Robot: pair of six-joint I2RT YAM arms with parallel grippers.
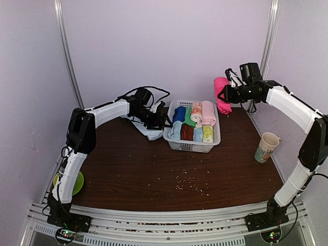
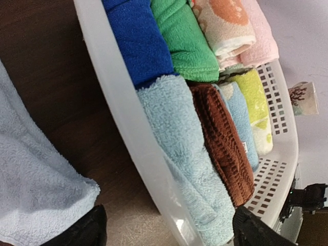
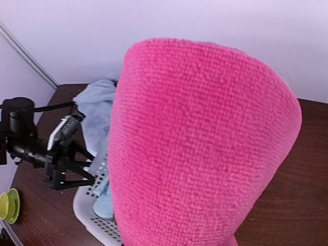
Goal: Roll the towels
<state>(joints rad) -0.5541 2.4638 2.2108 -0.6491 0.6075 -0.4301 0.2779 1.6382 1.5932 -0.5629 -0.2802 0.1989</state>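
Top external view shows the right gripper (image 1: 226, 93) raised in the air behind the right rear corner of a white perforated plastic basket (image 1: 192, 149). It is clamped on the bright magenta-pink cloth towel (image 1: 222, 97), which is rolled up and sticks out above and below its fingers, clear of the dark brown table (image 1: 154, 174). In the right wrist view the pink cloth (image 3: 200, 143) fills most of the frame, held close to the lens and hiding the fingers.

The pale light-blue cloth towel (image 1: 148, 130) lies crumpled on the table just left of the basket. The left gripper (image 1: 163, 122) sits low against the basket's left wall. The left wrist view shows its fingertips (image 2: 84, 230) spread wide and gripping nothing, with the basket rim and a rolled cloth in the gap. The blue towel (image 2: 31, 195) lies just outside one fingertip; whether it touches cannot be told.

Both towels look light, soft and grippy rather than slick. They probably bunch when pinched at one spot but the pink one keeps its rolled shape. The light-blue one is likely best taken at a corner or along a short edge, then laid flat on bare table so a roll can start evenly.
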